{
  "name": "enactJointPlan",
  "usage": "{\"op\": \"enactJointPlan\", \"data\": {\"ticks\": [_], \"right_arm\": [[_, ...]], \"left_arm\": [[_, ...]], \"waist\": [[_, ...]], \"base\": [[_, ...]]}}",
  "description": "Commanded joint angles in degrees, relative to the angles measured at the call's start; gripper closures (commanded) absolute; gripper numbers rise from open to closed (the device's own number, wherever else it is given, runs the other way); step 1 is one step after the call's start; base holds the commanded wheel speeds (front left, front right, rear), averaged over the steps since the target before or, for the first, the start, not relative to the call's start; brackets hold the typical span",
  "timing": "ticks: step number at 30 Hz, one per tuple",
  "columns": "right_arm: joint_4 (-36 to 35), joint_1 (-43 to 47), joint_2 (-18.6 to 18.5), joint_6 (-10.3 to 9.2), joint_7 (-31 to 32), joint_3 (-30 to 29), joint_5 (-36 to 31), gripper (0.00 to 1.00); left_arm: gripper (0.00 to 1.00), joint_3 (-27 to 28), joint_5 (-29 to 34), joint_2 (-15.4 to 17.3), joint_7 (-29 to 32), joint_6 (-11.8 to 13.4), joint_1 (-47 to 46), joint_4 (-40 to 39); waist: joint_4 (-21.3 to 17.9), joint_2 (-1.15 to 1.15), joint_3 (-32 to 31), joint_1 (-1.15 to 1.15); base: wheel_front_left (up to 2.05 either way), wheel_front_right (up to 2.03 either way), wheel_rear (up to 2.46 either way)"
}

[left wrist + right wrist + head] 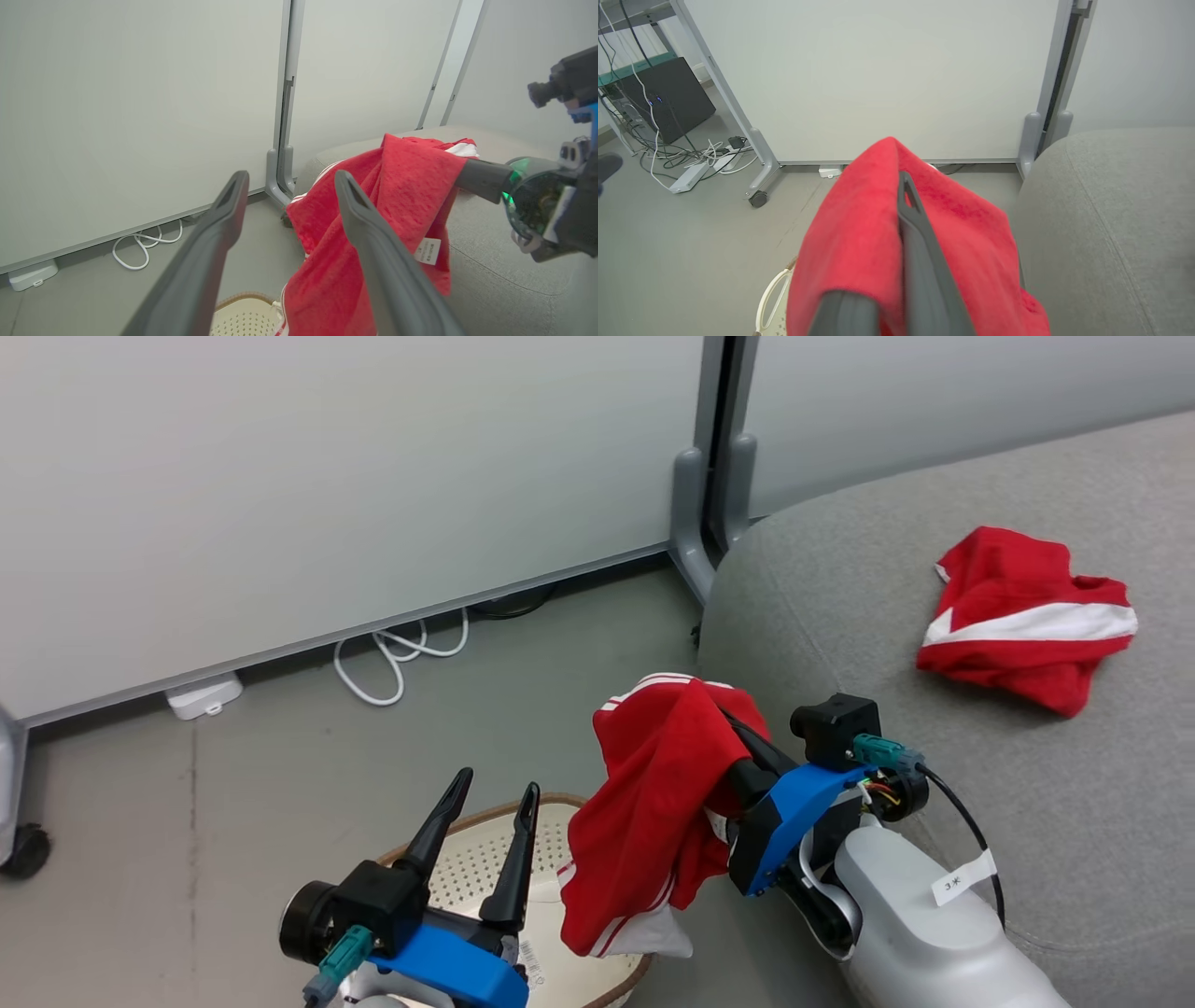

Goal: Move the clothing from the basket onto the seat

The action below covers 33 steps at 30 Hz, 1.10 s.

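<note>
The right gripper (738, 747) is clamped tight on one red garment (653, 784), which hangs just off the seat's (840, 616) edge. A second garment (1022, 616) lies on the seat. The basket (467, 868) sits beside the seat, and near it the left gripper (498, 784) is spread wide and empty.

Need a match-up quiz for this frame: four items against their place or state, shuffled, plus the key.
1. crumpled red fabric garment with white band
2. red striped fabric garment with white hem
3. left gripper
4. cream perforated plastic basket

A. on the floor beside the grey woven-fabric seat
B. lying on the seat
C. hanging from the shut right gripper
D. open, above the basket

Pairs: 1-B, 2-C, 3-D, 4-A
</note>
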Motion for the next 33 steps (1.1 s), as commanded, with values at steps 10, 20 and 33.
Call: {"op": "enactJointPlan", "data": {"ticks": [10, 20, 33], "right_arm": [[-1.4, 1.3, -0.3, 0.01, -0.3, -0.3, 0.1, 1.0], [-2.3, 1.9, 0.0, 0.01, -0.3, -1.3, 0.1, 1.0], [-3.2, 2.3, 0.4, 0.01, -0.3, -3.1, -0.3, 1.0]], "left_arm": [[0.0, 0.0, 0.2, 0.3, -0.2, 0.0, -1.4, -0.5], [0.0, -0.7, 0.2, 1.0, -0.2, 0.0, -2.3, -0.6], [0.0, -1.7, 0.4, 1.7, -0.2, 0.0, -3.3, -0.2]], "waist": [[-9.9, 0.0, 1.0, 0.0], [-17.3, 0.0, 2.1, 0.0], [-21.5, 0.0, 3.8, 0.0]], "base": [[0.0, 0.0, 0.0], [0.0, 0.0, 0.0], [0.0, 0.0, 0.0]]}}
